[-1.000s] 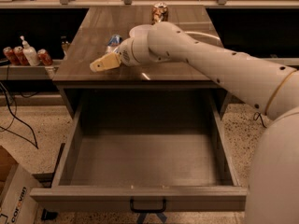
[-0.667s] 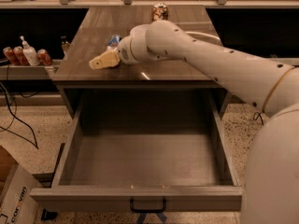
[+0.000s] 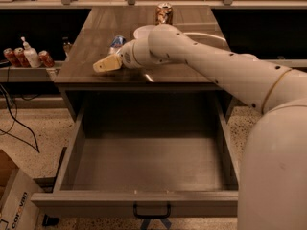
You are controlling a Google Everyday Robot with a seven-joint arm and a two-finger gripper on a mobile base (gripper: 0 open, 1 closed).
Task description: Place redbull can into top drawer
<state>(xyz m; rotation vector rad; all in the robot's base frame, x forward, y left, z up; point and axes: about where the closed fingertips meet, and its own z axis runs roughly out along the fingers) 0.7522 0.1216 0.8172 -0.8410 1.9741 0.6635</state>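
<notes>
The redbull can [image 3: 116, 42] stands on the wooden countertop [image 3: 96, 37], left of centre, partly hidden behind my wrist. My gripper [image 3: 106, 63] hovers just in front of and to the left of the can, near the counter's front edge, pointing left. It holds nothing that I can see. The top drawer [image 3: 148, 164] is pulled wide open below the counter and is empty inside. Its dark handle [image 3: 151, 210] sits at the centre of the front panel.
A brown-gold can [image 3: 164, 13] stands at the back of the counter. A white bowl [image 3: 142, 31] lies behind my arm. Small red cans [image 3: 13, 56] and a white bottle [image 3: 30, 55] sit on a left shelf. A cardboard box [image 3: 14, 200] and cables lie on the floor at left.
The gripper has stayed almost in place beside the can, shifting only slightly. The can and the drawer have not moved.
</notes>
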